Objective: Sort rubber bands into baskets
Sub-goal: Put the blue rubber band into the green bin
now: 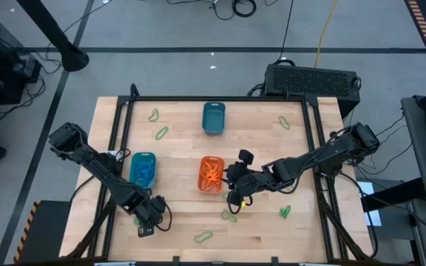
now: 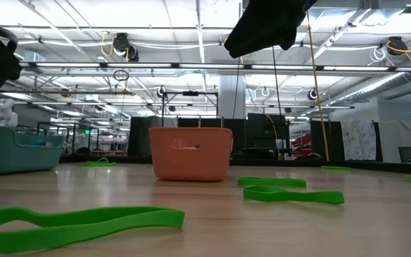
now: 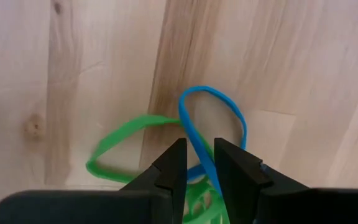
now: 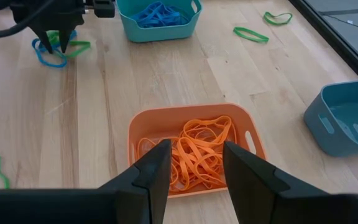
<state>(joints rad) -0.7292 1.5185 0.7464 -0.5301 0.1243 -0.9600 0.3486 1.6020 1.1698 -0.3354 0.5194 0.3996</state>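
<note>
the left gripper (image 1: 145,219) is low over the front left part of the wooden counter (image 1: 176,159). in the left wrist view its two dark fingers (image 3: 173,165) are still part open around a blue rubber band (image 3: 213,124), which lies crossed with a green rubber band (image 3: 120,140) on the wood. the right wrist view shows the same gripper farther off, with the blue band and the green band under its tips.

just behind this gripper stands the turquoise basket (image 1: 143,169), with blue bands inside. two green bands (image 1: 158,124) lie near the back left corner. the dark teal basket (image 1: 213,117) stands at the back middle, and i can not tell what is in it. the orange basket (image 1: 211,174) stands in the middle and it holds many orange bands (image 4: 197,152). one green band (image 1: 203,237) lies near the front edge, and one more (image 1: 230,216) lies on the counter just in front of the orange basket.

the right gripper (image 1: 233,188) hangs just beside the orange basket, on its right side. in the right wrist view its fingers (image 4: 157,171) are apart and nothing is between them. more green bands lie to the right, one (image 1: 285,212) in front and one (image 1: 284,122) near the back right corner.
</note>
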